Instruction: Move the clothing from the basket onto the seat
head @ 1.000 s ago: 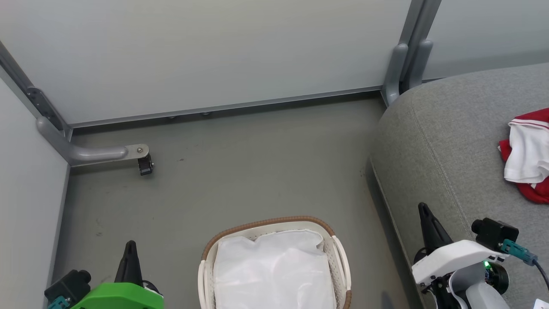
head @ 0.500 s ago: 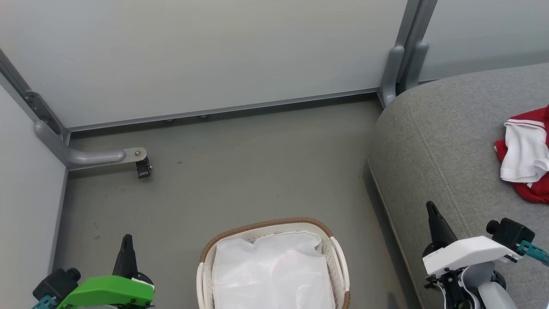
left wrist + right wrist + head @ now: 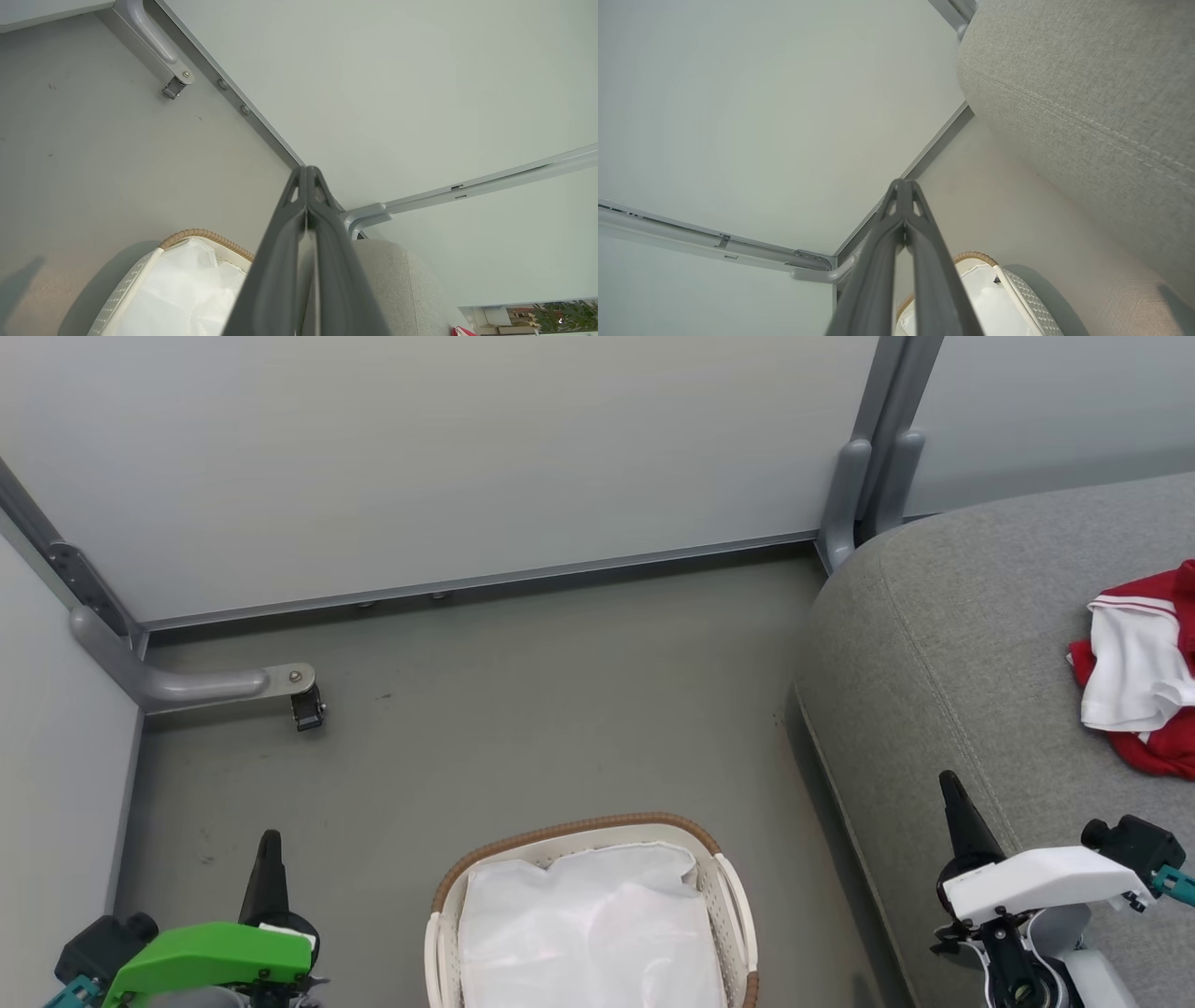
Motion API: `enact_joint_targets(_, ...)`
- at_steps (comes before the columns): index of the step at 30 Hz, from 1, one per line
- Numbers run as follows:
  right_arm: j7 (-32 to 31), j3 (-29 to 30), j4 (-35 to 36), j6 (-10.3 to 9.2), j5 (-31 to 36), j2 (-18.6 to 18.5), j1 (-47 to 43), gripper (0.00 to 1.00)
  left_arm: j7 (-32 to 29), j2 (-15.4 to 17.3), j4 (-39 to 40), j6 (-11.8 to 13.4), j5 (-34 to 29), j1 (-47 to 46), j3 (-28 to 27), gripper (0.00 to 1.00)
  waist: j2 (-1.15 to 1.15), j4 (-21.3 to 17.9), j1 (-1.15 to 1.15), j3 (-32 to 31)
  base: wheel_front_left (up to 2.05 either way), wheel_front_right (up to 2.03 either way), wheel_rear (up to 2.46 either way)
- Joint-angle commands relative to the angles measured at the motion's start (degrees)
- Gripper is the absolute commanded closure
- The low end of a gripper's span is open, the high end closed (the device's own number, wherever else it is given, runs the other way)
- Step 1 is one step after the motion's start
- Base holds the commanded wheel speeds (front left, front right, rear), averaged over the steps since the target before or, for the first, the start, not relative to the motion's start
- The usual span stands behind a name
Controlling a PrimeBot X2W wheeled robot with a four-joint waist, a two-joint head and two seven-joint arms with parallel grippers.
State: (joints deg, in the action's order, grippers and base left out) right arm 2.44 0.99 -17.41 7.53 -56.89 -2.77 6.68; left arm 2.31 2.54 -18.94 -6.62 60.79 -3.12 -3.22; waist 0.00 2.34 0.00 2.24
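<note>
In the head view the clothing [image 3: 1134, 672] lies on the seat [image 3: 934, 644], well to the right of the basket [image 3: 560, 828] and farther from the robot. It is a crumpled red heap with a white panel folded over it and a striped trim at its far end. The frame edge cuts its right side, so I cannot tell its long axis. The oval basket has perforated white plastic walls and a brown woven rim, and its long axis runs away from the robot. Inside it is a loose white liner [image 3: 588, 933] and no red fabric. The left gripper [image 3: 269, 845] is left of the basket, the right gripper [image 3: 950, 784] right of it over the seat's rounded front edge. Both point away from the robot with jaws pressed together, holding nothing. In the left wrist view the dark fingers meet at the tip, with the basket's rim and liner to their left and the grey woven seat right of the basket. In the right wrist view the closed, empty fingers rise beside the basket's end, and the seat's stitched seam runs above the basket.
</note>
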Motion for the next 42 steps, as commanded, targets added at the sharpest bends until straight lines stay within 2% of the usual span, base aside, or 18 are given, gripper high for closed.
enact_joint_targets(1, -0.44, 0.42, 0.84, -0.04, -1.73, -0.27, 0.05, 1.00, -0.36, 0.35, 0.80, -0.37, 1.58, -1.51, -0.31, 1.00, 0.00, -0.05, 0.00, -0.05, 0.00, 0.00, 0.00)
enact_joint_targets(42, -6.24, 3.96, 2.67, -0.04, -24.37, -0.27, -0.46, 1.00, -6.18, 0.46, 3.66, -0.80, 21.64, -2.97, -2.41, 1.00, 0.00, -1.42, 0.00, -1.25, 0.00, 0.00, 0.00)
